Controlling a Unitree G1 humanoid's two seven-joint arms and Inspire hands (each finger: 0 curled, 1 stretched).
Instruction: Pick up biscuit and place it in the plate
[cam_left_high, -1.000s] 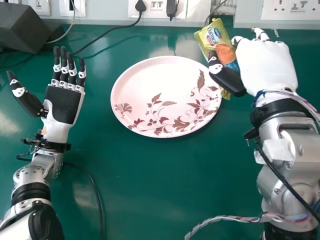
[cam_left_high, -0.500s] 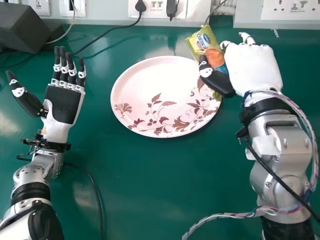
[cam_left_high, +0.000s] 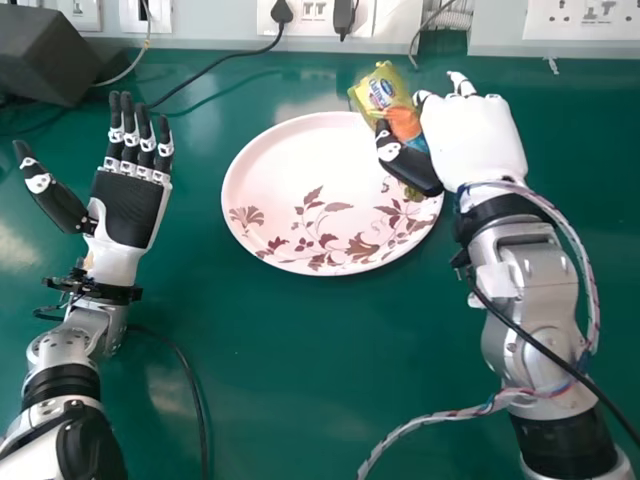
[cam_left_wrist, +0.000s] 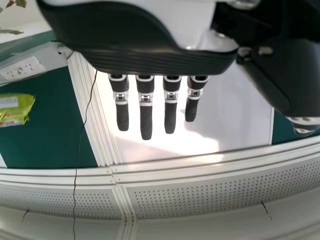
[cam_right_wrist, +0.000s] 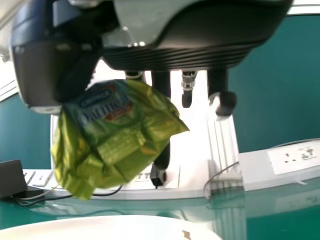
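One green table (cam_left_high: 300, 370) spreads around one floral plate (cam_left_high: 290, 165), with room for moving between its left rim and the robot's one left hand (cam_left_high: 130, 210), open, palm up; one right hand (cam_left_high: 475, 140) clasps one biscuit packet (cam_left_high: 378, 92) at the plate's far right edge

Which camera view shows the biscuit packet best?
The right wrist view: there the biscuit packet is large, its printed side facing the camera. The head view shows it smaller, partly hidden by the right hand; the left wrist view shows it small and cut off.
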